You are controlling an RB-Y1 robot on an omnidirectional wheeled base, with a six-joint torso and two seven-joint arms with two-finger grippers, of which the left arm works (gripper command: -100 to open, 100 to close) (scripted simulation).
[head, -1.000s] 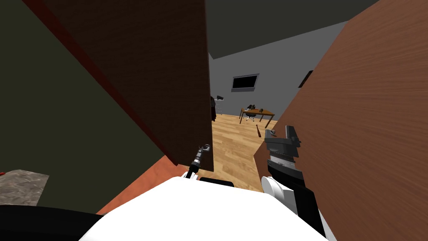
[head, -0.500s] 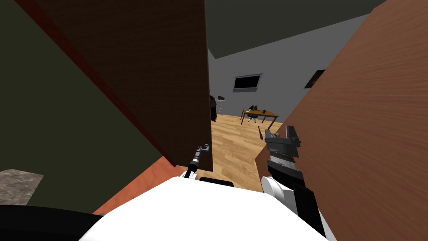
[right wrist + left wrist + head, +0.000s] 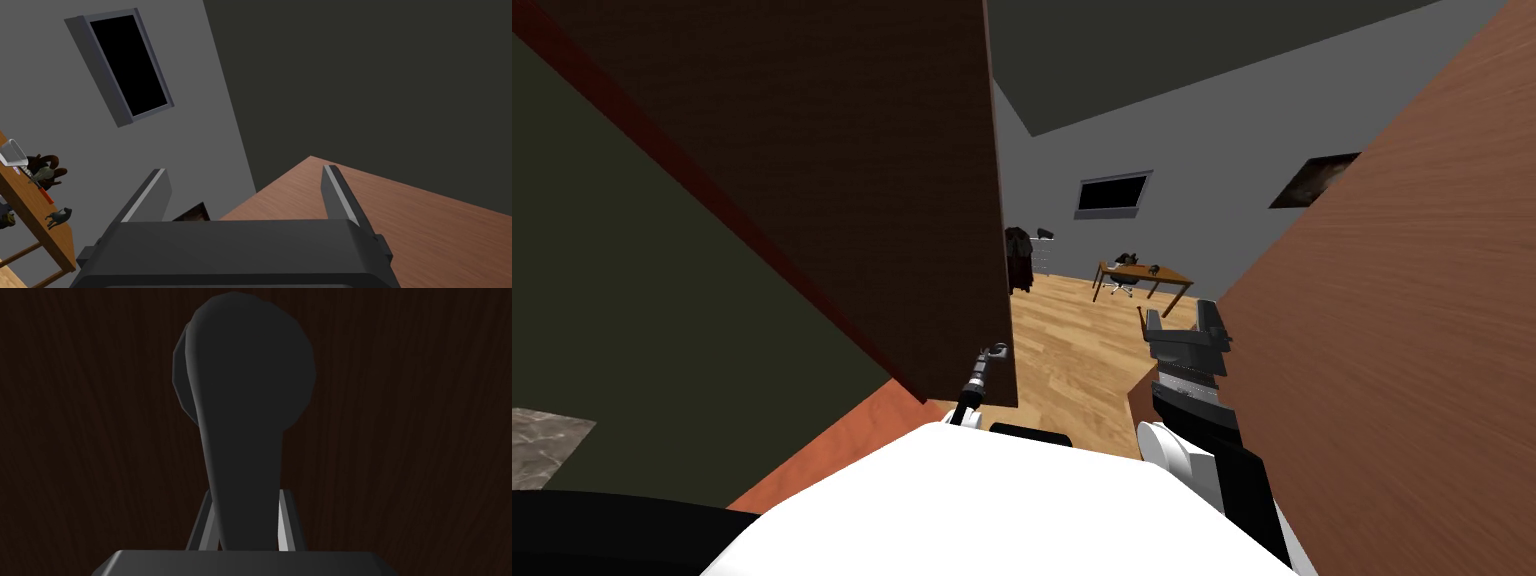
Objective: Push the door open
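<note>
A dark brown door (image 3: 862, 180) stands at my left, its free edge toward the middle. Low on that edge is a dark lever handle (image 3: 999, 350). My left gripper (image 3: 990, 362) is shut on it. In the left wrist view the lever (image 3: 245, 388) rises from a round plate against the dark door (image 3: 100, 438), and the left gripper (image 3: 247, 508) presses it from both sides. A lighter brown wooden panel (image 3: 1392, 350) stands at my right. My right gripper (image 3: 1205, 315) is raised beside that panel's edge and open, with nothing between its fingers (image 3: 150, 192).
Between the door and the brown panel (image 3: 400, 220) a gap opens onto a wooden floor (image 3: 1072, 350). Far off are a desk (image 3: 1142, 275), a dark window (image 3: 1112, 193), a clothes rack (image 3: 1019, 258) and a wall picture (image 3: 1322, 180). A dark greenish wall (image 3: 632, 300) flanks my left.
The gap has widened: the brown panel's edge has moved right and the dark door's edge slightly left. More of the far wall and its picture shows. Both grippers keep their places.
</note>
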